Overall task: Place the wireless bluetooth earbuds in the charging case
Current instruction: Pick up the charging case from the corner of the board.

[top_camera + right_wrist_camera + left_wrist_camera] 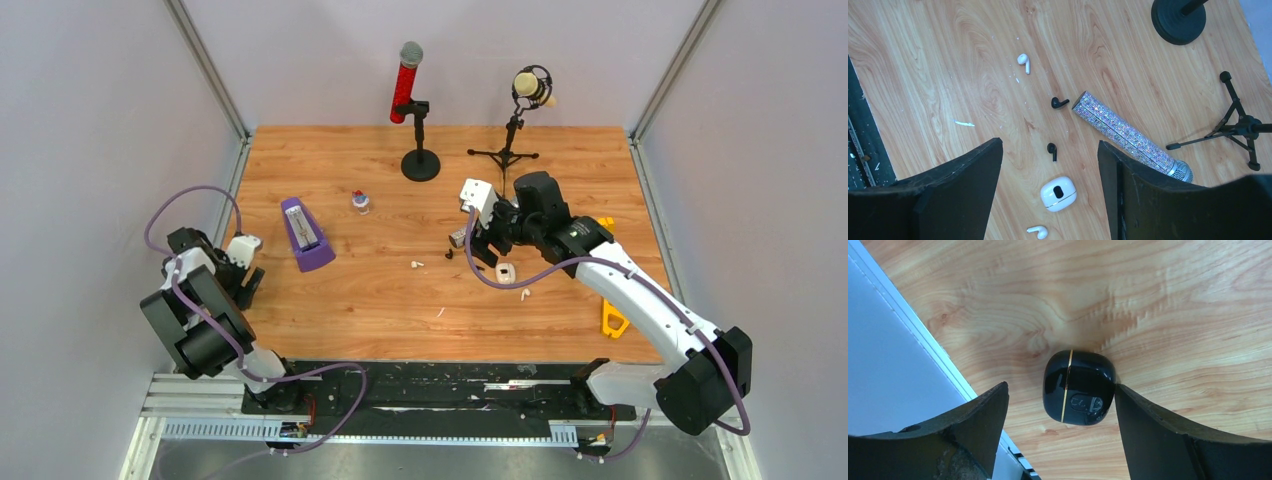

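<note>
A closed black charging case (1079,387) with a gold seam lies on the wood between my left gripper's open fingers; the right finger (1148,425) is at its edge. My left gripper (1060,390) sits at the table's left edge in the top view (245,272). My right gripper (1049,144) is open and empty, hovering above a closed white case (1058,193), which also shows in the top view (505,271). Two black earbuds (1052,150) (1059,103) and two white earbuds (1023,61) (1038,231) lie loose around it.
A glittery silver microphone (1130,137) lies beside the earbuds. A red microphone on a round-base stand (420,165) and a second microphone on a tripod (505,155) stand at the back. A purple metronome (305,235) is left of centre. A yellow tool (612,320) lies at the right.
</note>
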